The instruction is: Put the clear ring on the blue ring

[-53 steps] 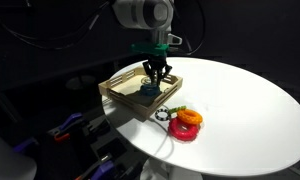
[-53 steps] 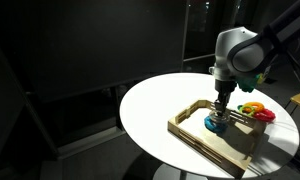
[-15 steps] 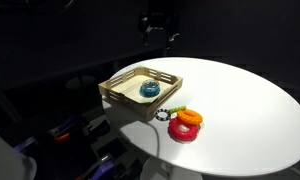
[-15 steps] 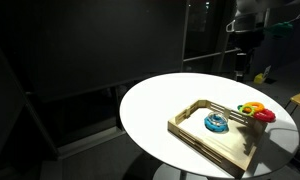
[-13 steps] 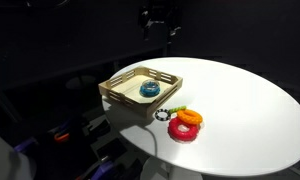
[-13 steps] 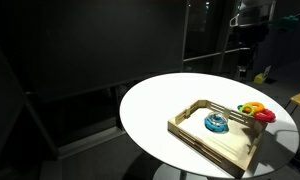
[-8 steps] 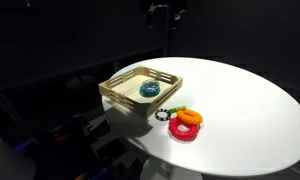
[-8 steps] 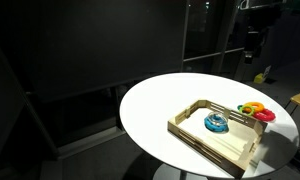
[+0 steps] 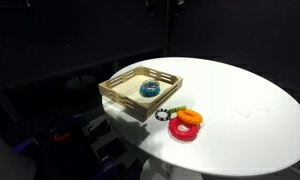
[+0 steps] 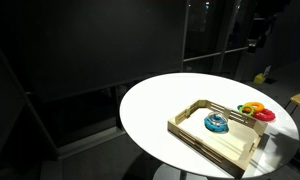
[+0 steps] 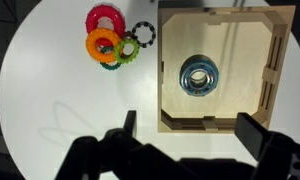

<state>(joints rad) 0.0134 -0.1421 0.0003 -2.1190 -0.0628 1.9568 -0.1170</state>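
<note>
The blue ring [image 11: 199, 75] lies in the middle of a wooden tray [image 11: 280, 60]. The clear ring [image 11: 199, 72] rests on top of it as a glassy sheen around the hole. Both exterior views show this stack [image 9: 149, 89] [image 10: 217, 123] as one teal ring in the tray. My gripper [image 11: 190, 128] is open and empty, high above the tray's near rim, its two dark fingers spread wide. It shows near the top edge in an exterior view [image 10: 256, 36].
An orange ring [image 11: 102, 45], a red ring [image 11: 106, 18], a green ring [image 11: 121, 54] and a black beaded ring [image 11: 142, 34] lie clustered on the round white table [image 11: 50, 110] beside the tray. The table edge [image 9: 140, 150] lies close to the tray's corner.
The arm has kept rising and has nearly left the top of both exterior views. The rings and tray have not moved.
</note>
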